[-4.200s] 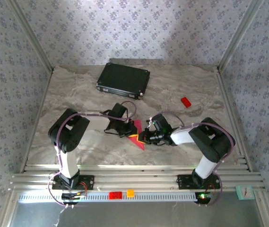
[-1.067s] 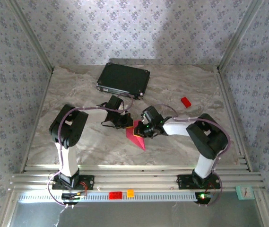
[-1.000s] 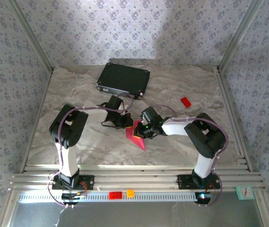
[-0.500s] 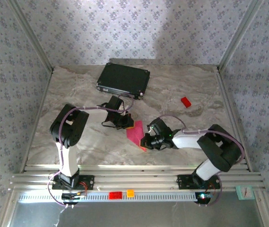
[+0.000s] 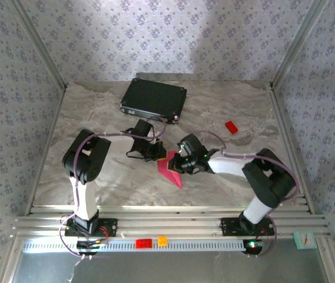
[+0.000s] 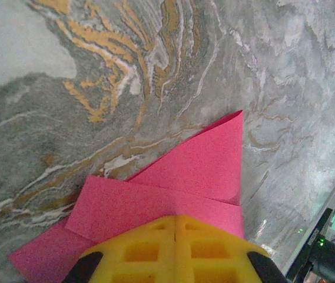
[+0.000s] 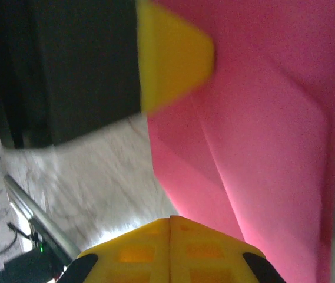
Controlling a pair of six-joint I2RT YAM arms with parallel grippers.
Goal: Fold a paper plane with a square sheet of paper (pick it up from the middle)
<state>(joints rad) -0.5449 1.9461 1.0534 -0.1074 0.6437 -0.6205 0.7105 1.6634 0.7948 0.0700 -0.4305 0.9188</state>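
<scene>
From above, the paper (image 5: 171, 170) is lying flat on the table (image 5: 96, 118) between the two arms. It is partly folded and is tapering to a point toward the near edge. The case (image 5: 153, 99) is sitting well behind it. The left gripper (image 5: 157, 154) is reaching in from the left and bearing on the paper's far corner. The right gripper (image 5: 178, 167) is leaning in low from the right, its forearm stretching almost along the table and its tip at the paper's right side.

Through the left wrist camera, the fingers (image 6: 138, 253) are sitting flush together with no gap at the seam, and they are pressing down on overlapping flaps. One triangular flap is pointing away and is casting a thin shadow, so it is probably springing up a little.

Through the right wrist camera, that gripper's fingers (image 7: 214, 253) are likewise meeting tightly, hovering over or resting on the creased paper; I cannot tell which. A left fingertip (image 7: 176, 56) is sitting at the paper's edge.

Judging by this, the sheet is looking light, limp and likely to slide on the polished stone. Pinning one side while pinching a raised flap edge seems the safest hold.
</scene>
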